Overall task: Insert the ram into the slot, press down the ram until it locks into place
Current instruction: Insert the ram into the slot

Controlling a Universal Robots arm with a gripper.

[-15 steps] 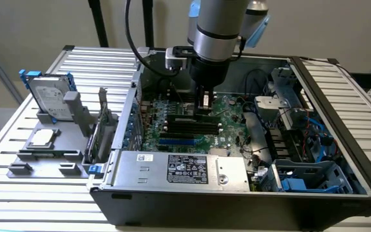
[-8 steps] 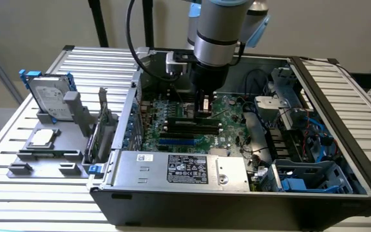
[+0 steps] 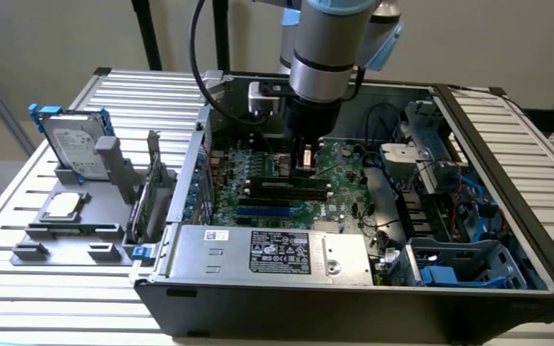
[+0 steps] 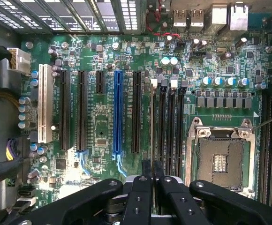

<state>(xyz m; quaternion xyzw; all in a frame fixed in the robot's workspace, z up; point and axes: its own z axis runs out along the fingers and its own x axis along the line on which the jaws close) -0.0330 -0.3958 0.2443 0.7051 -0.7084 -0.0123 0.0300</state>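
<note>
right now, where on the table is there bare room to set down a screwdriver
Bare slats: the near corner of the table, before the grey tray, and along the exterior view's right of the computer case. Inside the case is crowded: gripper over the motherboard, power supply beside it.

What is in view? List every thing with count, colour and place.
case: one, black, on the table.
table: one, silver, under the case.
motherboard: one, green, inside the case.
power supply: one, silver, inside the case.
ram: two, dark, one edge-on at a slot, one in the grey tray.
hard drive: one, silver, exterior view's left.
card: one, green, upright beside the case.
gripper: one, black, shut on the ram.
arm: one, silver, above the motherboard.
</note>
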